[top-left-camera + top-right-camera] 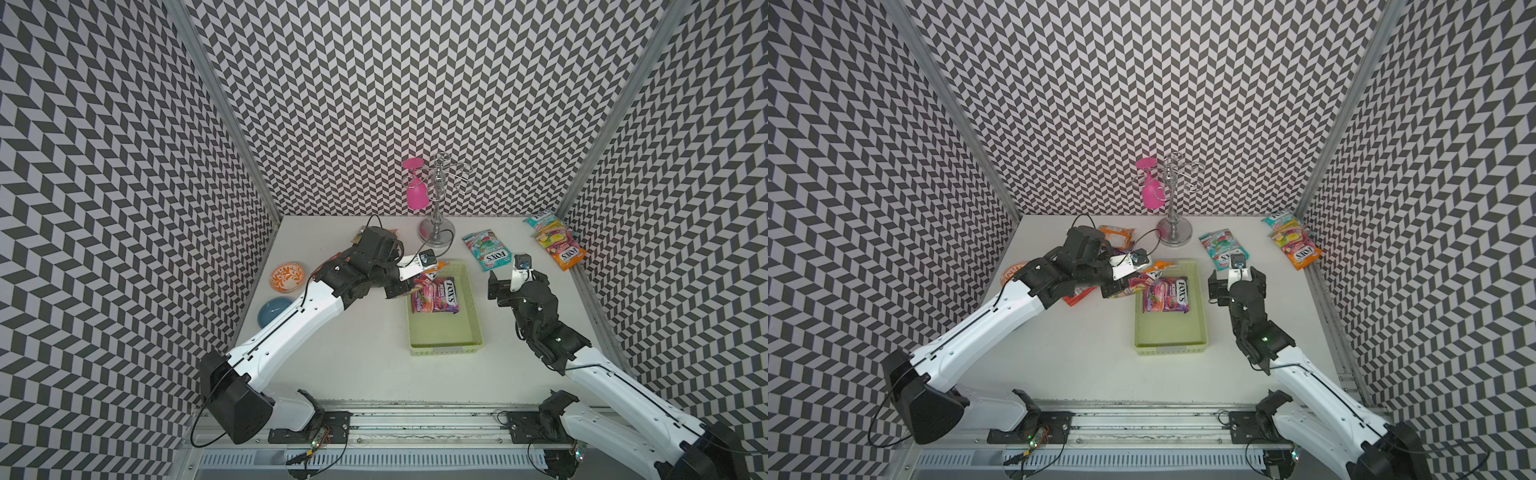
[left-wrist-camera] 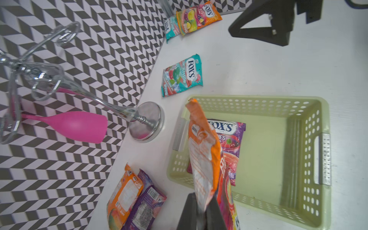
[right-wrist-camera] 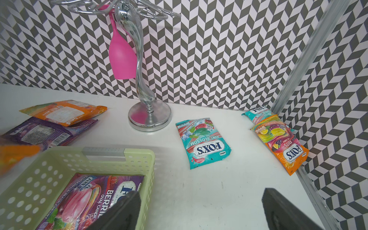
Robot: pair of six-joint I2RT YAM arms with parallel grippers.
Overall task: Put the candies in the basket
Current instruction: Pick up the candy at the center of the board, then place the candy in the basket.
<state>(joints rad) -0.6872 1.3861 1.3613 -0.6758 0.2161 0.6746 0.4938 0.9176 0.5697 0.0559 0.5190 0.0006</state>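
The pale green basket (image 1: 444, 332) (image 2: 278, 159) holds one purple candy bag (image 1: 436, 296) (image 3: 83, 203). My left gripper (image 2: 200, 201) (image 1: 401, 289) is shut on an orange candy bag (image 2: 203, 151), which hangs upright above the basket's far left corner. My right gripper (image 3: 201, 196) (image 1: 496, 291) is open and holds nothing, hovering just right of the basket. A teal bag (image 1: 486, 249) (image 3: 203, 143) lies beyond it. An orange bag (image 1: 559, 245) overlaps another teal bag (image 1: 538, 218) in the far right corner. An orange bag (image 3: 63, 112) and a purple bag (image 3: 39, 133) lie behind my left arm.
A chrome glass stand (image 1: 436, 228) with a hanging pink goblet (image 1: 417, 195) stands at the back centre. An orange-patterned bowl (image 1: 287, 276) and a blue bowl (image 1: 270, 311) sit at the left. A red bag (image 1: 1077, 297) peeks from under my left arm. Patterned walls enclose three sides.
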